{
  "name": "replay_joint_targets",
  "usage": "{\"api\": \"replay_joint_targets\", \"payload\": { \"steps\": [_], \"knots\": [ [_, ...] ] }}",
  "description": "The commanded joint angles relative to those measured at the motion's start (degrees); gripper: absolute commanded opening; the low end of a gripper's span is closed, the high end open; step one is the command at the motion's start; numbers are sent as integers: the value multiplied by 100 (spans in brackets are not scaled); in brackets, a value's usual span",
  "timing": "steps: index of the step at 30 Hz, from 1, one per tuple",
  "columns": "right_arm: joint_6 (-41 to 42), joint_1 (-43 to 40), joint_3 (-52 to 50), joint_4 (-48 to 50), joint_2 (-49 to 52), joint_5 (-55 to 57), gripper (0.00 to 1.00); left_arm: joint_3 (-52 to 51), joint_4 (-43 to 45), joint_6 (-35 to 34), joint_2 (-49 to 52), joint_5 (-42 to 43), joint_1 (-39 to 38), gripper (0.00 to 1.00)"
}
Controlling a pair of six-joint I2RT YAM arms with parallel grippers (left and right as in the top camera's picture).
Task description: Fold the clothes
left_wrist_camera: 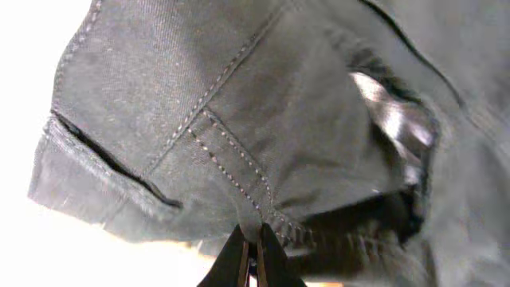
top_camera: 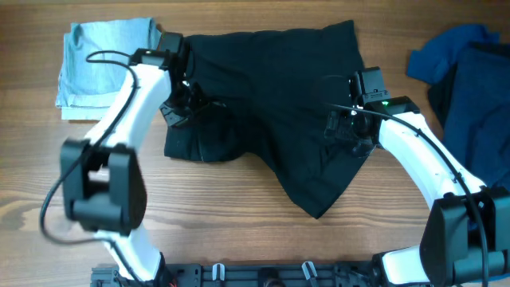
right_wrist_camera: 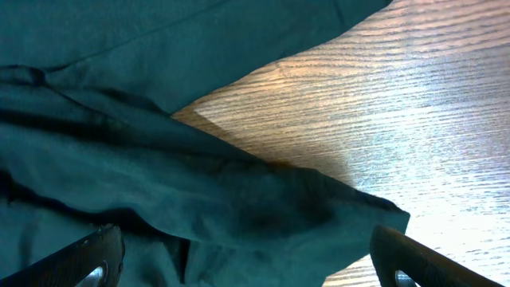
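Black shorts (top_camera: 271,119) lie rumpled across the middle of the table. My left gripper (top_camera: 179,108) sits at their left edge. In the left wrist view it (left_wrist_camera: 253,239) is shut on the shorts (left_wrist_camera: 239,119), pinching a stitched seam between the fingertips. My right gripper (top_camera: 347,127) hovers over the right side of the shorts. Its fingers (right_wrist_camera: 96,255) stand wide apart and open, straddling a loose fold of the dark cloth (right_wrist_camera: 239,215) without pressing on it.
A folded pale blue garment (top_camera: 103,64) lies at the back left, just behind my left arm. Dark blue garments (top_camera: 466,72) are heaped at the right edge. Bare wooden table (top_camera: 239,215) shows in front of the shorts.
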Motion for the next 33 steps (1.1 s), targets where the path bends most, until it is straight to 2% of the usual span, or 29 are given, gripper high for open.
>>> {"api": "replay_joint_targets", "payload": {
  "steps": [1, 6, 12, 16, 23, 26, 27, 28, 30, 31, 33],
  "knots": [
    [-68, -24, 44, -59, 81, 116, 100, 146, -511, 142, -636, -74, -175, 4],
    [-70, -24, 44, -197, 81, 118, 99, 144, -1224, 142, -719, -149, -409, 4],
    [-70, -24, 44, -404, 81, 118, 100, 138, -2087, 116, -719, -640, -898, 4],
    [-66, -26, 44, -409, 81, 116, 100, 138, -2649, -184, -719, -1067, -1390, 4],
    [-66, -26, 44, -433, 81, 79, 100, -269, -2907, -688, -719, -1333, -2103, 4],
    [-70, -26, 44, -428, 81, 79, 99, -684, -2828, -909, -719, -1388, -2223, 8],
    [-68, -26, 44, -428, 81, 79, 99, -844, -2776, -938, -719, -1384, -2232, 11],
    [-70, -26, 44, -428, 81, 79, 99, -1010, -2739, -938, -719, -1364, -2229, 22],
    [-72, -26, 44, -431, 81, 79, 100, -1325, -2736, -933, -719, -1333, -2229, 53],
    [-70, -26, 44, -431, 81, 79, 99, -1471, -2756, -929, -719, -1320, -2229, 57],
    [-72, -26, 46, -424, 79, 79, 99, -1624, -2817, -927, -723, -1333, -2229, 58]
  ]
}}
